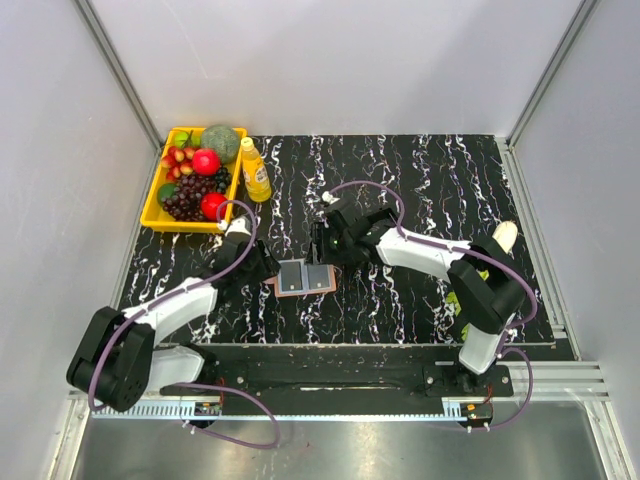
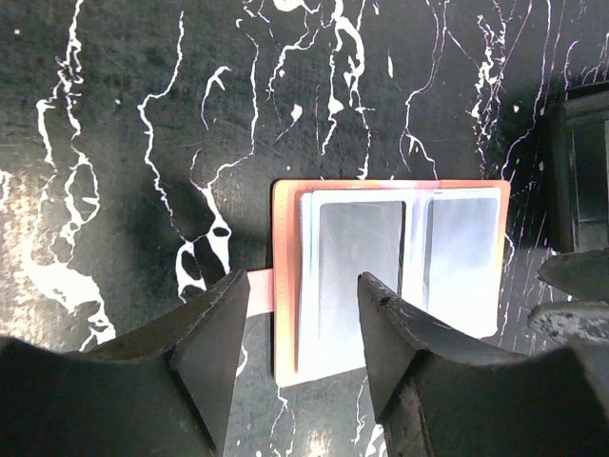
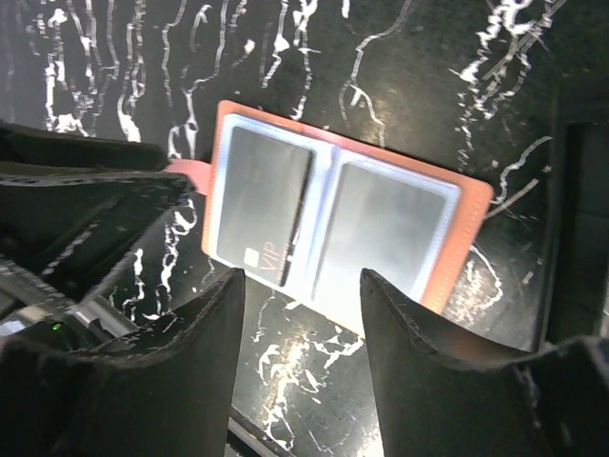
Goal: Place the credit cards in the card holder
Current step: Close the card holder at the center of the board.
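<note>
The card holder lay open and flat on the tabletop, towards the middle of the near edge, with its snap tab pointing towards the left edge. Its clear sleeves held the credit cards: a dark one marked VIP in one sleeve and a greyer one in the next. The left end effector hovered over the tab side, fingers spread and pinching nothing. The right end effector hung over the holder from the far side, likewise spread and empty. A black box sat just beside the holder, close under the right end effector. A yellow tray of fruit and a bottle stood well apart at the far left corner.
</note>
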{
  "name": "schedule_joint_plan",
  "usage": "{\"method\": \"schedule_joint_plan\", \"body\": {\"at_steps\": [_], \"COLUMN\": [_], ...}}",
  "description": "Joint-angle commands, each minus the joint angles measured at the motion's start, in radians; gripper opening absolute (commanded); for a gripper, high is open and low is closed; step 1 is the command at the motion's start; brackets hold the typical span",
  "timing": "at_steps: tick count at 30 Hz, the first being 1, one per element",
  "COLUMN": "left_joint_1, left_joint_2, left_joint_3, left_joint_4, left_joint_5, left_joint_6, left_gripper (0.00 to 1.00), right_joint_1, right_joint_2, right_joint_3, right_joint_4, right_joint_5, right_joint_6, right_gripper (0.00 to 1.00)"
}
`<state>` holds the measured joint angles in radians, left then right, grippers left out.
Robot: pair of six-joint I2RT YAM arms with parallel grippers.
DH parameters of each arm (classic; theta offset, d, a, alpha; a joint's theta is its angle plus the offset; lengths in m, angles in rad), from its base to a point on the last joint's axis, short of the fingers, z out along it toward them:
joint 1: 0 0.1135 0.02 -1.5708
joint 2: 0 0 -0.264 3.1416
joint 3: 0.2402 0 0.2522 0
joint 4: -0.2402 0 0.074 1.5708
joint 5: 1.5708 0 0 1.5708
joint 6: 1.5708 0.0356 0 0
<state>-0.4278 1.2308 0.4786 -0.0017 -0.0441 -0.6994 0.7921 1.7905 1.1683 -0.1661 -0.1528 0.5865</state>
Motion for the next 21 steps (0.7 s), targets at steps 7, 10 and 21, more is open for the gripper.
{"method": "schedule_joint_plan", "body": {"at_steps": [7, 10, 21], "left_joint_1": [0.003, 0.004, 0.018], "left_joint_2": [-0.126, -0.117, -0.151], "left_joint_3": [-0.017, -0.029, -0.047], "left_joint_4": [-0.138, -0.143, -0.179], "left_joint_5": [-0.135, -0.148, -0.154], "left_joint_6": [0.026, 0.026, 0.034], "left_gripper": [0.63, 0.64, 0.7], "right_joint_1": [-0.021, -0.028, -0.065], "right_joint_2": [-0.005, 0.007, 0.058], "right_joint_3": [-0.044, -0.039, -0.058], "right_joint_4": [-0.087, -0.095, -0.073], "right_joint_5": [0.07, 0.075, -0.007], "right_joint_6": [-0.02, -0.019, 0.001], "right_gripper": [0.56, 0.57, 0.57]}}
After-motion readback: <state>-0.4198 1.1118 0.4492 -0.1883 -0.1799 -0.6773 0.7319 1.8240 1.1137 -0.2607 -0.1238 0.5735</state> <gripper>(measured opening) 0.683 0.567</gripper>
